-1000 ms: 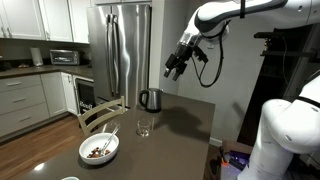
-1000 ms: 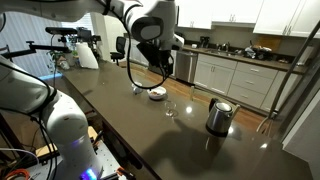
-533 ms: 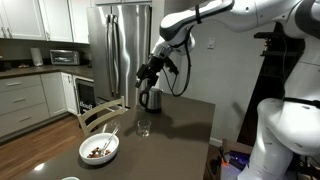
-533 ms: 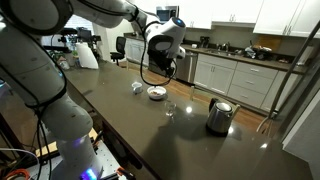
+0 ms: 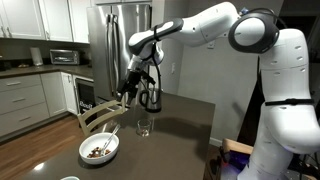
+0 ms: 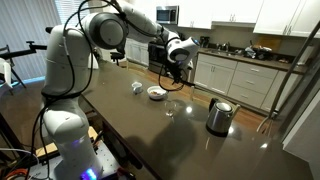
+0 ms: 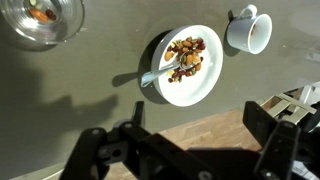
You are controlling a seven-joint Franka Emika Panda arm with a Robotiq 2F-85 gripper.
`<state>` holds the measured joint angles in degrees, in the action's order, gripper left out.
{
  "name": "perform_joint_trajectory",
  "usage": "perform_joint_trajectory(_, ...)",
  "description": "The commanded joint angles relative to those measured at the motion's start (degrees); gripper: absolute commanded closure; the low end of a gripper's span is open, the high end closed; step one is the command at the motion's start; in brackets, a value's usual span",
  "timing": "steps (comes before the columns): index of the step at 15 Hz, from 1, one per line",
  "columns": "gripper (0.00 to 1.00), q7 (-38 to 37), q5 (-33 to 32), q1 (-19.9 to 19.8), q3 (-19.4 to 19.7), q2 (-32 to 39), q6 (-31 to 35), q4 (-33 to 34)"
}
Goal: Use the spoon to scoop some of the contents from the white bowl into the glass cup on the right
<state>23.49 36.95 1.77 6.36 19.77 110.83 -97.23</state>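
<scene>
The white bowl (image 7: pixel 207 86) lies on the dark table, holding the contents (image 7: pixel 186 55), a heap of brown and reddish bits. The spoon (image 7: pixel 157 75) rests in the bowl with its handle over the rim. The glass cup (image 7: pixel 40 22) stands apart from the bowl and has a few bits inside. My gripper (image 7: pixel 185 140) is open and empty, well above the bowl. In both exterior views the gripper (image 5: pixel 128 88) (image 6: pixel 175 72) hangs over the table above the bowl (image 5: pixel 86 154) (image 6: pixel 157 96) and the glass cup (image 5: pixel 144 127) (image 6: pixel 172 107).
A white mug (image 7: pixel 248 30) (image 6: pixel 137 87) stands close beside the bowl. A steel kettle (image 5: pixel 150 99) (image 6: pixel 219 116) stands farther along the dark table (image 5: pixel 185 120). A wooden chair (image 5: pixel 98 115) is at the table's edge, and a fridge (image 5: pixel 115 50) stands behind.
The arm has swung from high over the kettle end of the table, across and down, to above the bowl and cup. The gripper stays open; nothing on the table moved.
</scene>
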Motion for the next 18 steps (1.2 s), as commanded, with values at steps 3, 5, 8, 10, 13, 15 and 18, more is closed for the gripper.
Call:
perform_joint_trajectory(3,0.0,1.05,1.36,-8.03,-7.5,12.5,-5.35,15.31)
perform_joint_trajectory(5,0.0,0.97,1.43,-9.34,-9.17,14.04,-5.42,16.77)
perform_joint_trajectory(8,0.0,0.53,1.44,-10.14,-10.82,14.52,-4.34,16.37)
perform_joint_trajectory(10,0.0,0.24,1.88,-10.19,-11.61,14.25,-4.44,15.5)
perform_joint_trajectory(13,0.0,-0.21,1.68,-9.38,-12.4,13.41,-3.95,13.41)
perform_joint_trajectory(15,0.0,-0.48,1.07,-8.8,-12.66,13.2,-3.09,12.02)
perform_joint_trajectory(18,0.0,-1.51,0.98,-7.92,-12.61,12.36,-1.39,9.07)
